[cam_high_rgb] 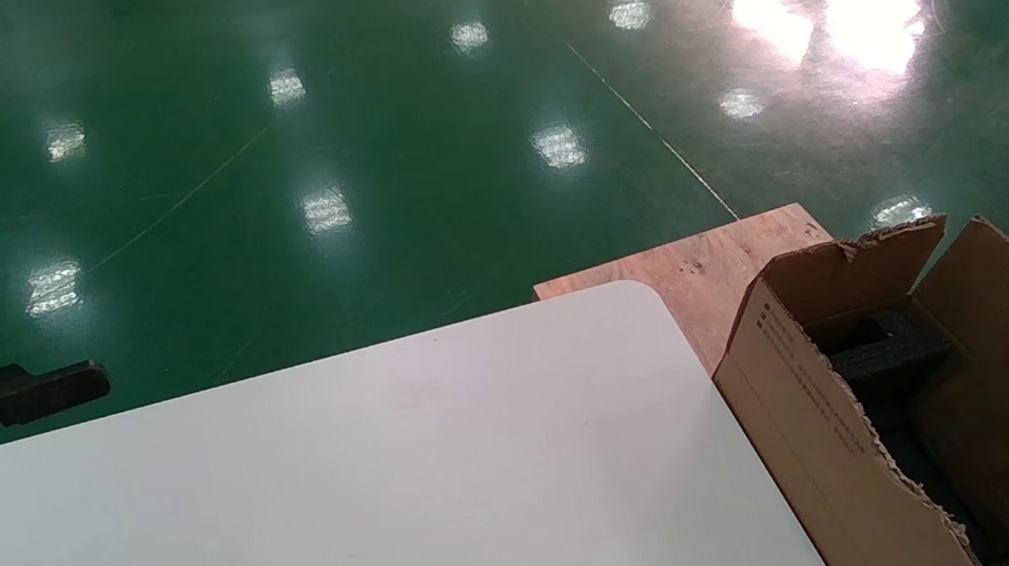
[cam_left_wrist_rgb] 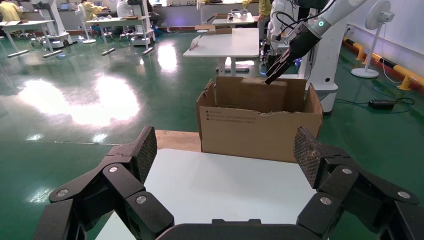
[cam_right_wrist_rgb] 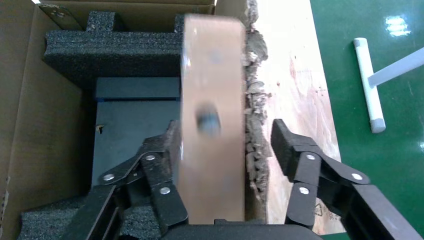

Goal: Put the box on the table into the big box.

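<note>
My right gripper point(cam_right_wrist_rgb: 225, 150), jaws spread, has the box point(cam_right_wrist_rgb: 212, 115) between them above the big box point(cam_high_rgb: 818, 405); my left gripper point(cam_left_wrist_rgb: 225, 165) idles wide open.

The white counter point(cam_high_rgb: 375, 486) lies bare and flat between the left end effector point(cam_high_rgb: 44, 508) and the big box point(cam_high_rgb: 819, 415), giving open passage across it. The big box's ragged torn walls rise above the counter edge, and dark foam point(cam_right_wrist_rgb: 110, 55) fills much of its inside, with the box point(cam_right_wrist_rgb: 212, 120) blurred over the opening.
</note>
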Tool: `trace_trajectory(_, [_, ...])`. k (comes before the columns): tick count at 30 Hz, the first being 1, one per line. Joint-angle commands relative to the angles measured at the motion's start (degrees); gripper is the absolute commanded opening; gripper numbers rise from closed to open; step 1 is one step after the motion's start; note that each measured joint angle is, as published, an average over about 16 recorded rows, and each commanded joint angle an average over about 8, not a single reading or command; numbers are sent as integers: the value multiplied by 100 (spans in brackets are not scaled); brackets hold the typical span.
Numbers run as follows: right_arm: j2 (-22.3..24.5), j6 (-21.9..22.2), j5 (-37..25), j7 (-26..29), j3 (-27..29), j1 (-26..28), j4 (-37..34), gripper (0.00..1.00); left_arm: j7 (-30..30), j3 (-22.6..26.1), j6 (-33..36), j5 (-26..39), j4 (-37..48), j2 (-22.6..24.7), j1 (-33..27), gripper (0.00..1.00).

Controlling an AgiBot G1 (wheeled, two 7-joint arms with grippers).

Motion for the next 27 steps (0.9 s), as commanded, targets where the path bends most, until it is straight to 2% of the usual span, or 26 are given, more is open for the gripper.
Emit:
trace_trajectory(1, [3,-2,-3,-1,5,-2,0,100,0,0,0,0,0,0,0,100])
trace_trajectory(14, [-33,-42,41,-71,21,32,167,100,0,0,0,0,0,0,0,100])
trace_trajectory(27, [-323,39,594,-530,-109,339,1629,100,1,1,0,-1,1,0,-1,100])
